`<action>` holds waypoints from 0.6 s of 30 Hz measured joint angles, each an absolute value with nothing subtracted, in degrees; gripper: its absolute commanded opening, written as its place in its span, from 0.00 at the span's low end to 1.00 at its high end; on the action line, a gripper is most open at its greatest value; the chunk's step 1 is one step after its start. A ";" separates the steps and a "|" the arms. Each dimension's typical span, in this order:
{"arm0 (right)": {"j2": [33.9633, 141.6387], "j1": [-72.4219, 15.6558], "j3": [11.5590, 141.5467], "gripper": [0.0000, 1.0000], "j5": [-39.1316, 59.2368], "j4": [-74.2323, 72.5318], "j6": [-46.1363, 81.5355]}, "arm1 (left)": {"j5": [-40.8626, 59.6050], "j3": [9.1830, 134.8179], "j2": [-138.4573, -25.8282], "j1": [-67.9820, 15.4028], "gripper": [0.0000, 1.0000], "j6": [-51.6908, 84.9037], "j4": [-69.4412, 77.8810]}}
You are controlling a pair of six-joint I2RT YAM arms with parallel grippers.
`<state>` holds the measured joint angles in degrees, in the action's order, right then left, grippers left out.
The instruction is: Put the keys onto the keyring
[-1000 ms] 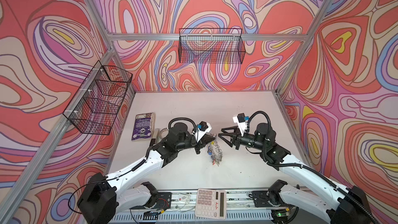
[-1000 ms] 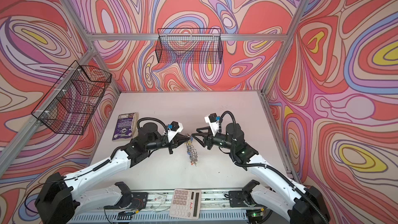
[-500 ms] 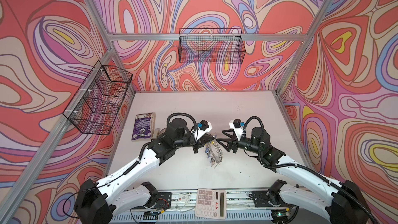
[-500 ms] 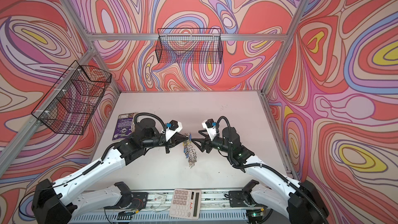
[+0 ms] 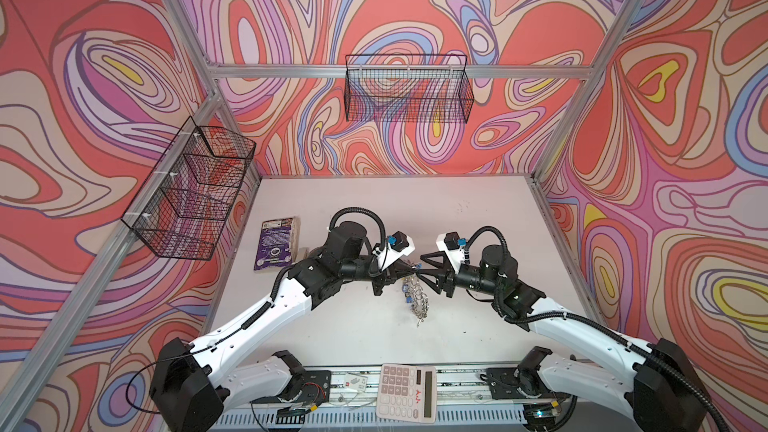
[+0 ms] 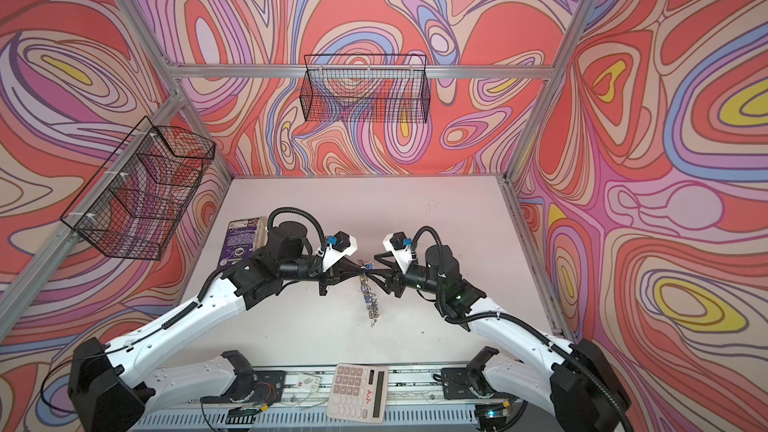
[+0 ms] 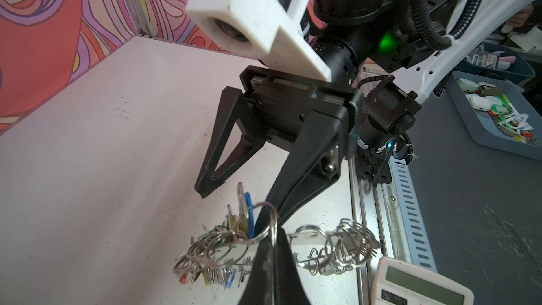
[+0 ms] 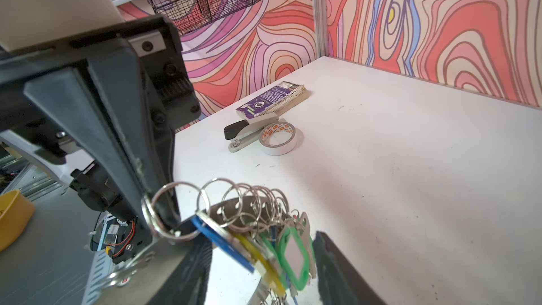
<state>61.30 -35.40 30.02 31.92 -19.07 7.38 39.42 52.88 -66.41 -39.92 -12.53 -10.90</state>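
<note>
Steel rings swinging! The left gripper is clamped tight on a split ring of the keyring, which hangs over the table with the keys dangling. The right gripper has its jaws half apart, coloured tags between them.

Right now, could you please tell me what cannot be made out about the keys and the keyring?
- In both top views, the keys are too small to count or tell apart by colour.
- In the right wrist view, the keyring runs off the bottom edge.
- In the left wrist view, the left hand hides exactly where it pinches the keyring.
</note>
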 measured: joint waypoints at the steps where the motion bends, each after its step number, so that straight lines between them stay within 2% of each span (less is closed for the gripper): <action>1: 61.36 -35.44 30.02 0.43 32.21 -19.33 7.60 | 39.44 53.06 -66.67 -39.92 0.00 -12.69 -11.11; 5: 61.23 -35.51 30.00 0.24 33.17 -20.78 8.64 | 39.44 53.47 -67.29 -39.92 0.00 -13.08 -11.64; 9: 59.94 -35.51 29.67 0.01 34.13 -21.41 9.47 | 38.48 53.80 -67.51 -39.81 0.00 -13.34 -12.64; 18: 56.23 -35.77 27.22 0.00 32.49 -21.21 10.85 | 36.88 54.61 -67.61 -39.83 0.00 -12.29 -12.32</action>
<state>56.23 -35.77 27.22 32.49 -21.21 10.85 36.88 54.61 -67.61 -39.83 -12.29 -12.32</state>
